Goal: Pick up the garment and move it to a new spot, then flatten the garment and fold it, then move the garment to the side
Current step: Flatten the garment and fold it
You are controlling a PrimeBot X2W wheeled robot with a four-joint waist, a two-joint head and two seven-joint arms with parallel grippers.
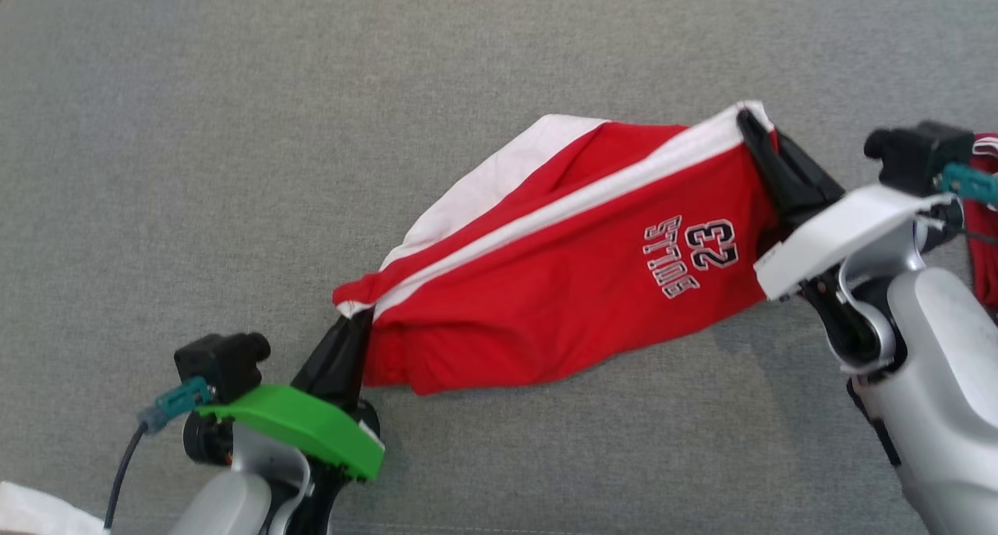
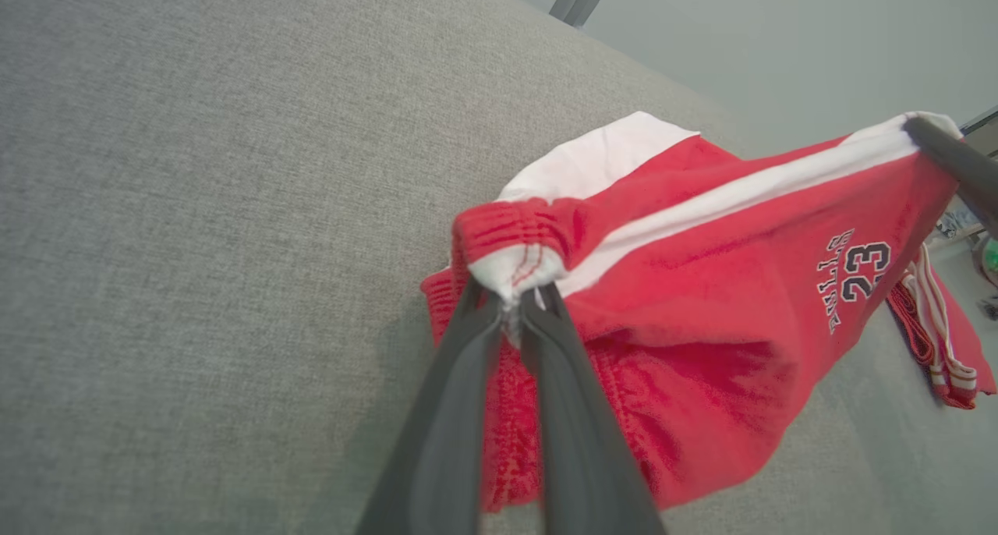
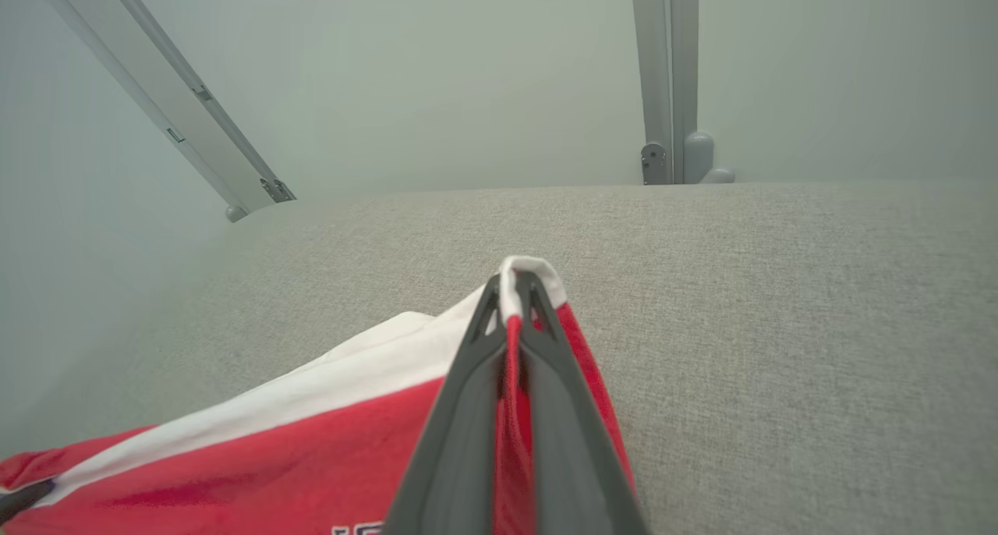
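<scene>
Garment (image 1: 561, 301) hangs stretched above the middle of the worktop (image 1: 234, 129), my left pincer (image 1: 352, 320) pinching its waistband corner and my right pincer (image 1: 750, 122) pinching a hem corner, so I judge pickup done, with flattening, folding and moving aside left.

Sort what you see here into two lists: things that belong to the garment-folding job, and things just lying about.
Belongs to the job: red shorts; left gripper, shut on one corner; right gripper, shut on the opposite corner; grey surface beneath.
Lying about: second red garment at the right edge; white item at the lower left; metal frame posts behind.
</scene>
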